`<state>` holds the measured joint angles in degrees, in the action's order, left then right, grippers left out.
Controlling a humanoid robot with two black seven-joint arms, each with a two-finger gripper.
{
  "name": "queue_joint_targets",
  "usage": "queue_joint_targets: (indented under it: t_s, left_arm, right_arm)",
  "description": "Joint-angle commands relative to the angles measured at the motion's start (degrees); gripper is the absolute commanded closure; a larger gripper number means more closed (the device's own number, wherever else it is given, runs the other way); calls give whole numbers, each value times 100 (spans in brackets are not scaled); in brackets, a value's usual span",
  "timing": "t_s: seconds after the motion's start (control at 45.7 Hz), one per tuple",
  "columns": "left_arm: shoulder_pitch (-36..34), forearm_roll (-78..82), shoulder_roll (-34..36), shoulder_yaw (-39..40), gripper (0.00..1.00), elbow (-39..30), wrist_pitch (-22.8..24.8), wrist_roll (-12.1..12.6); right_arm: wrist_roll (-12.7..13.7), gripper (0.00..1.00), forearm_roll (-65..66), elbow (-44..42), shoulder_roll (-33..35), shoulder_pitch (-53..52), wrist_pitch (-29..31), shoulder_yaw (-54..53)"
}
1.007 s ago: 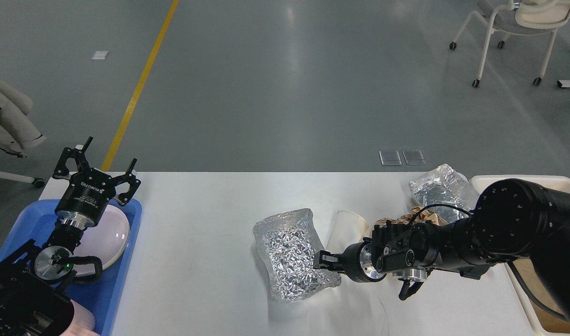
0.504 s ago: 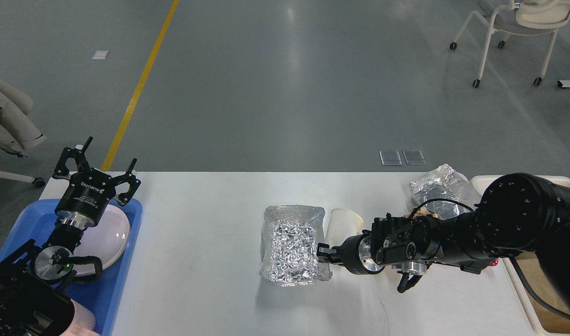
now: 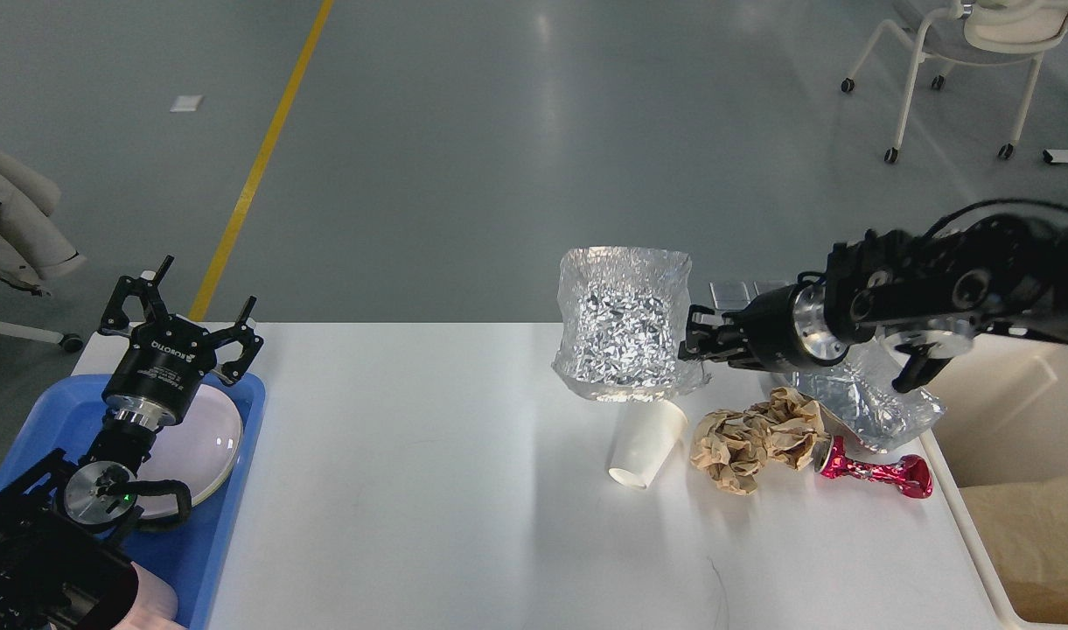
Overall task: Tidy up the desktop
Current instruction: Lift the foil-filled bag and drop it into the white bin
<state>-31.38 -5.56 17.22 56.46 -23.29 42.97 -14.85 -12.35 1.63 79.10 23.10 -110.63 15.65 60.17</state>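
At the far left, the left gripper point(image 3: 186, 312) is held above a blue plastic tray point(image 3: 205, 542) with its black fingers spread wide apart; nothing is held between them. A shallow white dish point(image 3: 203, 446) is seen lying in the tray beneath the wrist.

The desktop point(image 3: 411, 490) is spread across the lower half of the view as a smooth, glossy white slab with rounded corners, its long axis running left to right; a thin dark scratch is visible near its front edge.

Right of centre, a crinkled silver foil bag point(image 3: 623, 325) with a clear outer film is held clear of the desktop, upright. Its right edge is pinched by the right gripper point(image 3: 698, 343), whose fingers are closed on it.

Below the bag, a white paper cup point(image 3: 645, 442) is seen lying on its side, mouth toward the front edge. Just beside it, a wad of crumpled brown paper point(image 3: 757, 437) is found, touching a shiny red metallic object point(image 3: 870, 470) that lies flat. Behind these, a second foil bag point(image 3: 866, 402) rests partly under the right arm. At the far right, a cream rectangular bin point(image 3: 1010, 411) is seen, with brown paper inside.
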Motion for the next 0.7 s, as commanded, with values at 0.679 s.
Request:
queue_joint_targets:
  t_s: [0.679]
  left_arm:
    - [0,3,1,-3,0,0,0,0]
  right_arm:
    - [-311,100,3730,-3250,2435,197,853,1700]
